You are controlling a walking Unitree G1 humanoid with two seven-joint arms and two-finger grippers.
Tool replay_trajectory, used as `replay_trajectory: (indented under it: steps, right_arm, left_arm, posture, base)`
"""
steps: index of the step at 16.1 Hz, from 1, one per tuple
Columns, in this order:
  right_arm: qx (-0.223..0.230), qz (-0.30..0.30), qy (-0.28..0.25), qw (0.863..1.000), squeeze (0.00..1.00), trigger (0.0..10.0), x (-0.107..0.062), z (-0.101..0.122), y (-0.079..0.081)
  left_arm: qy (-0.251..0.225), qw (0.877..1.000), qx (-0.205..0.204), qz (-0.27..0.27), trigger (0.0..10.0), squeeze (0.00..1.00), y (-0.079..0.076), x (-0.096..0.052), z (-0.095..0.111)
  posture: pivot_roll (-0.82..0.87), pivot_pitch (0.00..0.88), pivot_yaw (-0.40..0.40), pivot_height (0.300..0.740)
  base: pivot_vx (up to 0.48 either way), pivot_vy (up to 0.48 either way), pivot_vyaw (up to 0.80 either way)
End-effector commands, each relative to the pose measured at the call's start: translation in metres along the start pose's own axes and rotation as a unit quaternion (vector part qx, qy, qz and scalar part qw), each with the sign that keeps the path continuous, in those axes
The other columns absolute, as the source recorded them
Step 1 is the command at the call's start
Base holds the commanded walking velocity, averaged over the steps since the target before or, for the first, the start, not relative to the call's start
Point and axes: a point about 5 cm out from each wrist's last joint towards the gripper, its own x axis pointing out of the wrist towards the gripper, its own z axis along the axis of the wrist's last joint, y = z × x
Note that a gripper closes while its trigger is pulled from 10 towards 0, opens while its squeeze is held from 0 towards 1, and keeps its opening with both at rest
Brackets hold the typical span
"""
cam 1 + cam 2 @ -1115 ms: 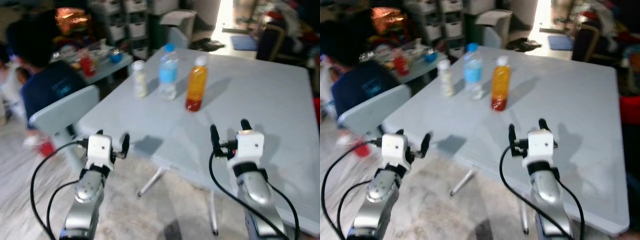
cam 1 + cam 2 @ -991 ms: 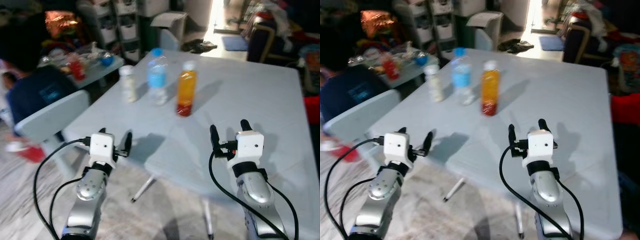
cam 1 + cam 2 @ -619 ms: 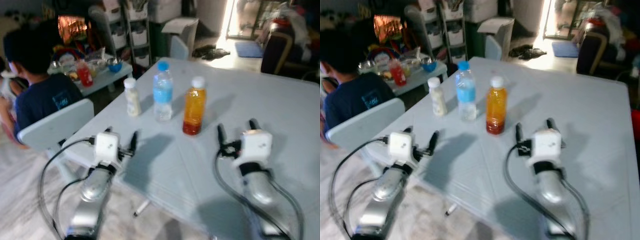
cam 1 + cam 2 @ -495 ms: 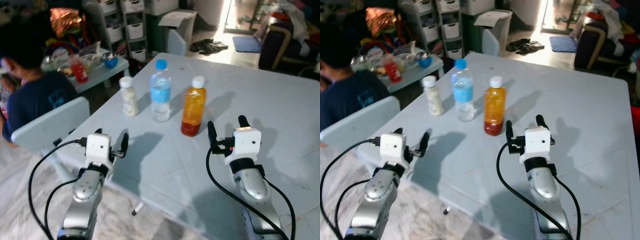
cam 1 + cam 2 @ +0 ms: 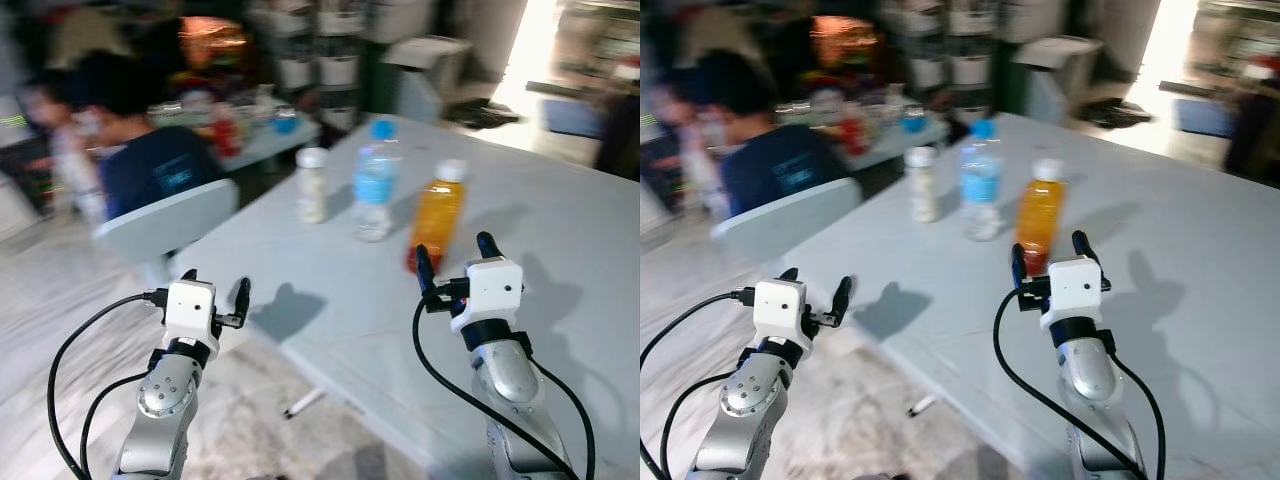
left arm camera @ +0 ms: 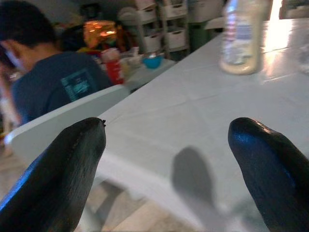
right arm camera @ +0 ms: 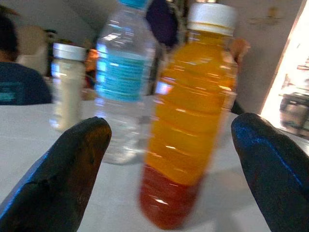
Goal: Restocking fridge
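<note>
Three bottles stand upright near the surface's far-left edge. Orange juice bottle lies straight ahead of the released right tool; left tool, also released, hangs off the edge.

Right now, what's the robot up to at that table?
Nothing is grasped yet. Three bottles stand in a row on the white table: the small white bottle, the water bottle and the orange juice bottle. The right gripper is open, raised over the table and lined up on the juice bottle. The left gripper is open, off the table's near edge. A person sits at a smaller table behind.
</note>
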Motion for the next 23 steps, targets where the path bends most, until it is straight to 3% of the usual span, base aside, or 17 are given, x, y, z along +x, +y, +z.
replay_trajectory:
  steps: [1, 4, 8, 13, 15, 19, 20, 23]
  right_arm:
    - [0.008, -0.005, -0.007, 1.000, 0.00, 10.0, 0.002, 0.002, 0.000]
    - [0.006, -0.015, -0.008, 1.000, 0.00, 10.0, 0.000, 0.002, -0.001]
    - [0.005, -0.009, -0.047, 0.999, 0.00, 10.0, 0.009, 0.022, 0.002]
    - [-0.002, -0.031, -0.078, 0.996, 0.00, 10.0, 0.036, 0.042, -0.019]
    - [-0.003, -0.036, -0.078, 0.996, 0.00, 10.0, 0.037, 0.043, -0.022]
    - [-0.004, -0.060, -0.058, 0.997, 0.00, 10.0, 0.013, 0.035, -0.022]
    - [0.000, -0.077, -0.039, 0.996, 0.00, 10.0, 0.001, 0.027, -0.021]
    - [0.014, -0.095, -0.007, 0.995, 0.00, 10.0, -0.014, 0.016, -0.017]
  left_arm:
    - [-0.008, 1.000, 0.007, 0.002, 10.0, 0.00, 0.002, 0.003, 0.004]
    - [-0.010, 1.000, 0.008, -0.001, 10.0, 0.00, 0.002, 0.003, 0.004]
    - [-0.012, 1.000, 0.008, -0.008, 10.0, 0.00, -0.002, 0.004, 0.006]
    - [-0.011, 1.000, 0.010, -0.019, 10.0, 0.00, -0.002, 0.003, 0.007]
    - [-0.011, 1.000, 0.010, -0.015, 10.0, 0.00, 0.000, 0.003, 0.009]
    - [-0.017, 1.000, -0.007, -0.003, 10.0, 0.00, 0.009, -0.001, 0.014]
    - [-0.031, 0.999, -0.008, -0.004, 10.0, 0.00, 0.009, -0.002, 0.020]
    - [-0.038, 0.999, -0.018, -0.019, 10.0, 0.00, 0.005, 0.000, 0.025]
  posture:
    - [-0.05, 0.000, 0.048, 0.740]
    - [-0.05, 0.000, 0.052, 0.740]
    - [-0.05, 0.000, 0.058, 0.740]
    - [-0.04, 0.010, 0.075, 0.740]
    - [-0.03, 0.008, 0.075, 0.740]
    - [-0.03, 0.004, 0.072, 0.740]
    - [-0.03, 0.008, 0.075, 0.740]
    - [-0.04, 0.005, 0.077, 0.740]
  base:
    - [0.000, 0.000, 0.00]
    - [0.000, 0.000, 0.00]
    - [0.000, 0.000, 0.00]
    - [0.000, 0.000, 0.00]
    - [0.000, 0.000, 0.00]
    - [0.000, 0.000, 0.00]
    - [0.000, 0.000, 0.00]
    - [0.080, 0.000, 0.00]
